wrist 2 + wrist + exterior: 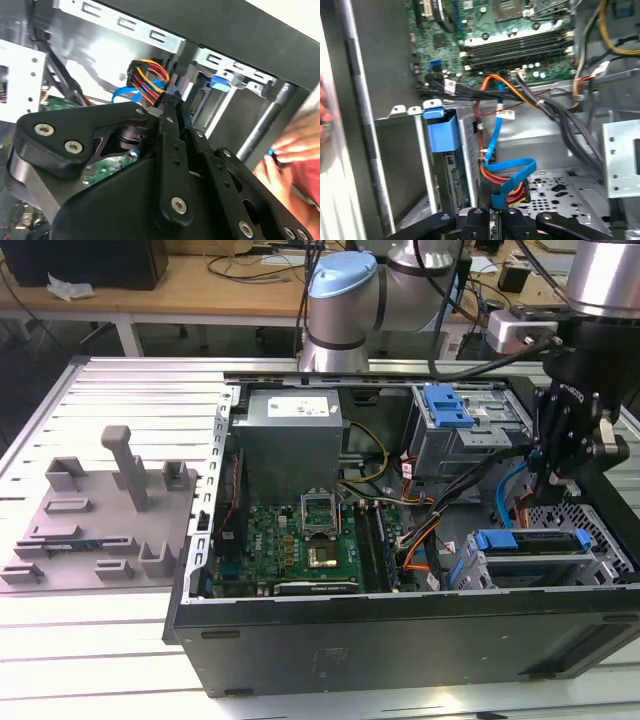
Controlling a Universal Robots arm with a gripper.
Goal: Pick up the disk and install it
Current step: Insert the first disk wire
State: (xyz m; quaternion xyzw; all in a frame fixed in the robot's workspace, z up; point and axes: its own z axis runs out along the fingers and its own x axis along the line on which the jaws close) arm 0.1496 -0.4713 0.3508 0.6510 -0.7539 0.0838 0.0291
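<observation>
Matte black jointed claw, tips closed on a cable, near blue-framed disk in grey metal cage.

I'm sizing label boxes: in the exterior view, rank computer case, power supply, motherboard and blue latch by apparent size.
1. computer case
2. power supply and motherboard: too alike to rank
3. blue latch

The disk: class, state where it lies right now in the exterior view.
In the exterior view the disk sits in a drive cage at the exterior view's right end of the open case, with the gripper just above it.
</observation>
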